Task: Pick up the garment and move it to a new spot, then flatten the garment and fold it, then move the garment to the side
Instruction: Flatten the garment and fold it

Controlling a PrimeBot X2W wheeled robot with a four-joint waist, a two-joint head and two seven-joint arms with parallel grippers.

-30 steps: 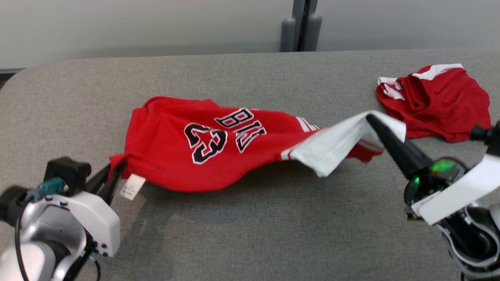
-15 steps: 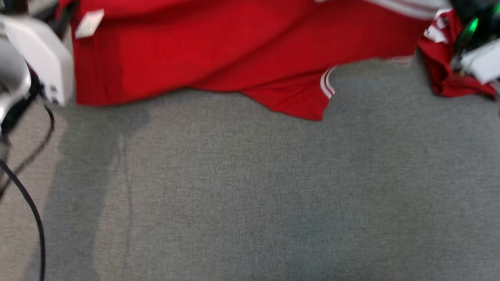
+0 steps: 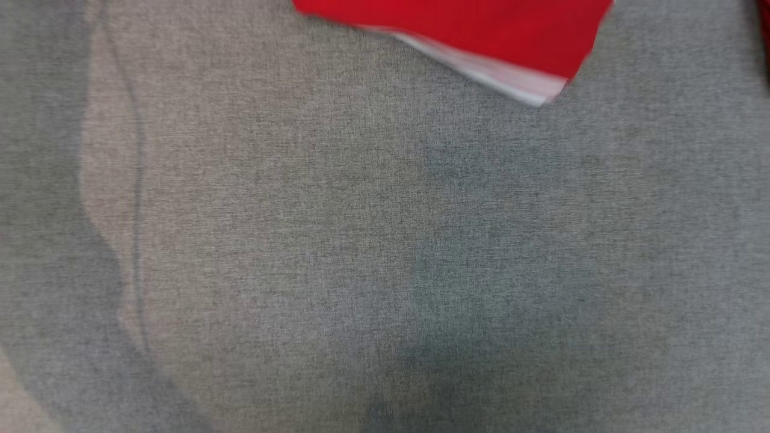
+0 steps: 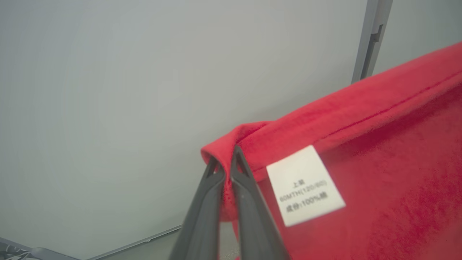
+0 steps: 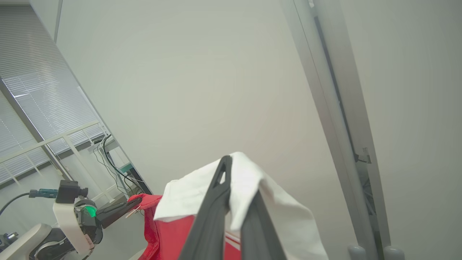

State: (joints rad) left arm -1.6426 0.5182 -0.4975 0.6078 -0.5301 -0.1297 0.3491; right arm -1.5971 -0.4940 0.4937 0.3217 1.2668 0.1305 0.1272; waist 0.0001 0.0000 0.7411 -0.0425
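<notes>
The garment is a red jersey with white trim. Its lower edge (image 3: 481, 30) hangs at the top of the head view, above the grey table (image 3: 361, 252). In the left wrist view my left gripper (image 4: 225, 169) is shut on a bunched red hem corner of the garment (image 4: 379, 162), next to a white care label (image 4: 305, 186). My right gripper (image 5: 236, 177) is shut on a white part of the garment (image 5: 278, 216) that drapes over its fingers. The right wrist view also shows the left gripper (image 5: 124, 207) at the lower left, pinching the far red end.
The table's grey cloth cover has a long thin shadow down its left side. Behind the raised garment are a plain pale wall and a grey upright post (image 5: 335, 108). A window with blinds (image 5: 29, 90) and cables lie off to one side.
The head camera has tilted down, so the table now takes up most of its view. Both grippers keep their hold, and the garment now hangs higher, with just its lower edge at the top.
</notes>
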